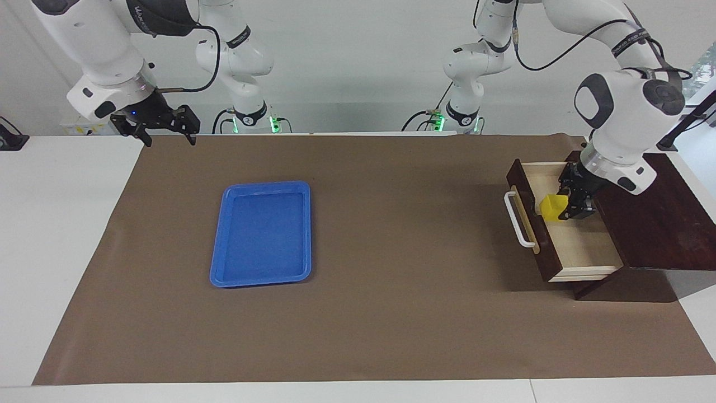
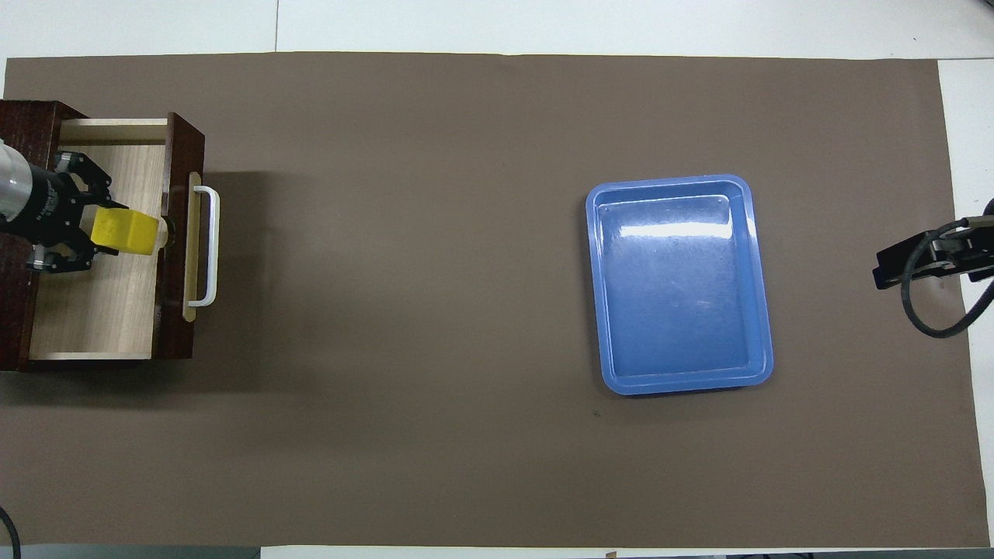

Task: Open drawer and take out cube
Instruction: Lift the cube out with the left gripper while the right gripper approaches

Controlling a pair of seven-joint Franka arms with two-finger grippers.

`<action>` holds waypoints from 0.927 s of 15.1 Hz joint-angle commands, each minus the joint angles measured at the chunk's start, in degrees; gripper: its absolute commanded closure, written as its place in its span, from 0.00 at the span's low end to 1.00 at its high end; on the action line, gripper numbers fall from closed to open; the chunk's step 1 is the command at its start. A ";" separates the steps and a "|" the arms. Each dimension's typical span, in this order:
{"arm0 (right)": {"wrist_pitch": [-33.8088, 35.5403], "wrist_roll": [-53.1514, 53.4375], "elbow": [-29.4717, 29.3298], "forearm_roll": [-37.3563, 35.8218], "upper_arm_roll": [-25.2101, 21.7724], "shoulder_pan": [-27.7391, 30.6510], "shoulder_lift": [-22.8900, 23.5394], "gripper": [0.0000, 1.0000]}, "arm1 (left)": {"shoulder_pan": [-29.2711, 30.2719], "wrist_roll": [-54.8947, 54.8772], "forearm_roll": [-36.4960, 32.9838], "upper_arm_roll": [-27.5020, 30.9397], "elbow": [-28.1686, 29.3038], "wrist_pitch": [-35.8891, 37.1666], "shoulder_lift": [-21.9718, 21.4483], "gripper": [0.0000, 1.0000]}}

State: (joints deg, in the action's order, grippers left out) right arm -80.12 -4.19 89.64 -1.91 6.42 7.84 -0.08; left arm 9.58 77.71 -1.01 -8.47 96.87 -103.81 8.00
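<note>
At the left arm's end of the worktop (image 1: 67,235) the drawer (image 1: 582,246) stood pulled out of its dark wooden box (image 1: 660,224), its front panel and white bar handle (image 1: 517,219) facing the middle of the brown mat (image 1: 391,313). The left pincer (image 1: 559,210) was inside the drawer's open span, clamped on the cube (image 1: 551,207), which sat in its grip over the pale interior, close against the inside of the front panel. In the overhead view the cube (image 2: 123,231) showed just short of that panel, with bare light wood open on either side of it along the drawer's length; whether the cube touched the floor of the drawer could not be told.

The blue tray (image 1: 262,234) lay flat on the mat toward the right arm's end, well apart from the drawer, with a broad stretch of bare mat between the two and more mat all round its rim.

The right pincer (image 1: 168,137) waited over the edge of the mat about midway along the right arm's end, its fingers (image 1: 192,134) spread apart and holding nothing.
</note>
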 commanded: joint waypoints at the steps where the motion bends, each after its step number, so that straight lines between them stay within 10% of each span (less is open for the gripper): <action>1: -1.09 0.67 1.50 0.76 0.52 0.95 -1.24 0.00 | -3.15 2.97 0.31 0.03 -15.70 12.36 6.57 1.00; 14: -1.88 4.34 5.10 4.27 0.26 1.04 -2.99 0.00 | -27.94 36.71 -1.80 -0.32 -15.75 7.66 7.47 1.00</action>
State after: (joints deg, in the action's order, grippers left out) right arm -80.12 -3.19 90.72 -0.23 6.20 7.86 -0.36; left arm -15.47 111.11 -2.28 -9.55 80.30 -94.15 15.24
